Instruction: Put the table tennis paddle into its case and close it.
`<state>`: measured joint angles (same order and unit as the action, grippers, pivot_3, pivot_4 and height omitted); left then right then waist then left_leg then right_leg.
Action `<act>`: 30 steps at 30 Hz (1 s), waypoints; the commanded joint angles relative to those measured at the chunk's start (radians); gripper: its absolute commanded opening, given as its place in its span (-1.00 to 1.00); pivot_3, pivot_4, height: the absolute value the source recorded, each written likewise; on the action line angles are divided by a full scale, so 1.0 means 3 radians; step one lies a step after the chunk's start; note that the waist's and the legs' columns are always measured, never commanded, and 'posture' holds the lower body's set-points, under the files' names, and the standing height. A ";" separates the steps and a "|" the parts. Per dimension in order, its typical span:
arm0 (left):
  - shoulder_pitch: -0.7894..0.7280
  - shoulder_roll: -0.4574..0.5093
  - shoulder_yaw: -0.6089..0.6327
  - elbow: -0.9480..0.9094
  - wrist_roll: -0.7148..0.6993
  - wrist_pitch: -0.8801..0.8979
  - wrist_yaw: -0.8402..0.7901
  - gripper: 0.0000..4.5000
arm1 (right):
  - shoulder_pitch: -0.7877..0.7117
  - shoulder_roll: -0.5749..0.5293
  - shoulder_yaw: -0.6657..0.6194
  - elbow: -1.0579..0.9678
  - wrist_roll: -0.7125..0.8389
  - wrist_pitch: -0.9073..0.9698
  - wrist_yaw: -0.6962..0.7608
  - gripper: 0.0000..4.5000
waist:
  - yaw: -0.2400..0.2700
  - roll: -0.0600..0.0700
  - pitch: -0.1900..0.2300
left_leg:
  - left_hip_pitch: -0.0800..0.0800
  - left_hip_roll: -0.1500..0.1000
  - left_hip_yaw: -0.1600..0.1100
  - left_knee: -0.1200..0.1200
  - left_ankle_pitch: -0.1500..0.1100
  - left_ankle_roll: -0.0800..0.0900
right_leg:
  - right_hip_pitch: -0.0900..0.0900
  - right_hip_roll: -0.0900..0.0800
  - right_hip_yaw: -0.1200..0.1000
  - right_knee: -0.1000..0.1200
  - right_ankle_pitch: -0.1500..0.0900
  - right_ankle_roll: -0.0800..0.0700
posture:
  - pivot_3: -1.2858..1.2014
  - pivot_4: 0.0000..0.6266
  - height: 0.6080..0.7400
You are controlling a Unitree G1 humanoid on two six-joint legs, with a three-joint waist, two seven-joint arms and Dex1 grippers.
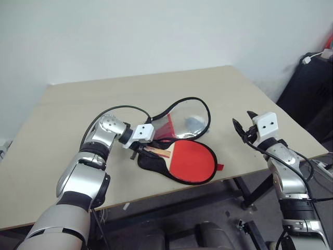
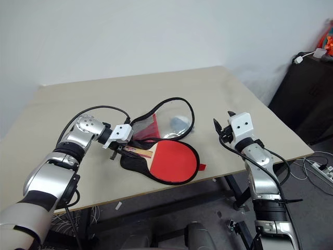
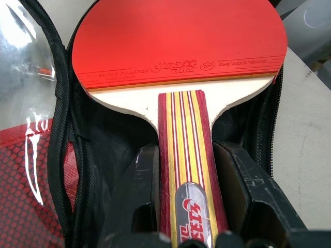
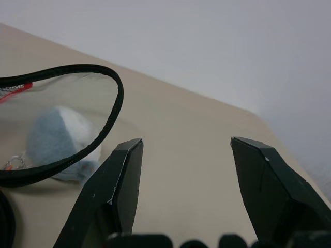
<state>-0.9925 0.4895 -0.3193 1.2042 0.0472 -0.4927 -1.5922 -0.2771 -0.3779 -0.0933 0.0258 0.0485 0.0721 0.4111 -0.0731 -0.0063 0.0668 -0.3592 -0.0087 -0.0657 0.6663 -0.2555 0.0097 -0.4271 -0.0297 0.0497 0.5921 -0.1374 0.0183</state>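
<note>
One table tennis paddle lies red face up in the black lower half of the case, near the front edge of the table. Its striped wooden handle points toward nine o'clock and is clamped between the two fingers of the left gripper. The case is unzipped: its clear lid, rimmed by the black zipper, stands propped open at twelve o'clock of the paddle, and a small grey-white object shows through the plastic. At three o'clock, well apart from the case, the right gripper hangs above the table's edge with its fingers spread wide, holding nothing.
</note>
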 commanded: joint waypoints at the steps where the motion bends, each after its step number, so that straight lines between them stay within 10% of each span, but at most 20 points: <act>1: -0.0110 0.0023 0.0107 -0.0025 0.0038 -0.0087 0.0015 -0.48 | -0.0005 -0.0004 -0.0038 -0.0184 0.0062 0.0017 -0.0031 0.31 | 0.0003 0.0000 0.0000 | 0.0000 0.0000 0.0000 0.0000 0.0000 0.0000 | 0.0000 0.0000 0.0000 0.0000 0.0000 0.0000 | 0.03 -1.00 1.00; 15: -0.0096 0.0016 0.0170 -0.0003 0.0104 -0.0039 0.0041 -0.48 | 0.0057 0.0031 0.0005 -0.0282 0.0081 0.0092 -0.0021 0.31 | 0.0006 -0.0001 0.0000 | 0.0001 0.0000 0.0001 0.0004 0.0000 0.0001 | 0.0002 0.0002 0.0005 0.0000 0.0003 0.0005 | 0.03 -1.00 1.00; 22: -0.0087 0.0002 0.0193 -0.0001 0.0140 -0.0087 0.0162 0.34 | 0.0070 0.0021 0.0005 -0.0303 0.0092 0.0111 -0.0013 0.31 | 0.0007 -0.0001 0.0000 | 0.0002 0.0000 0.0001 0.0004 0.0000 0.0001 | 0.0003 0.0002 0.0006 0.0000 0.0004 0.0006 | 0.03 -1.00 1.00; 30: -0.0108 -0.0040 0.0234 0.0005 0.0106 -0.0065 0.0239 0.34 | 0.0045 0.0021 0.0021 -0.0289 0.0096 0.0117 0.0001 0.31 | 0.0007 -0.0001 0.0000 | 0.0002 0.0000 0.0001 0.0005 0.0000 0.0001 | 0.0003 0.0003 0.0007 0.0000 0.0006 0.0009 | 0.03 -1.00 1.00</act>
<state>-0.9924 0.4789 -0.2816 1.2141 0.0867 -0.5076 -1.5260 -0.2467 -0.3697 -0.0795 -0.0172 0.0584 0.1127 0.4125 -0.0712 -0.0065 0.0667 -0.3587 -0.0088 -0.0653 0.6678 -0.2555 0.0099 -0.4260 -0.0289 0.0518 0.5921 -0.1357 0.0212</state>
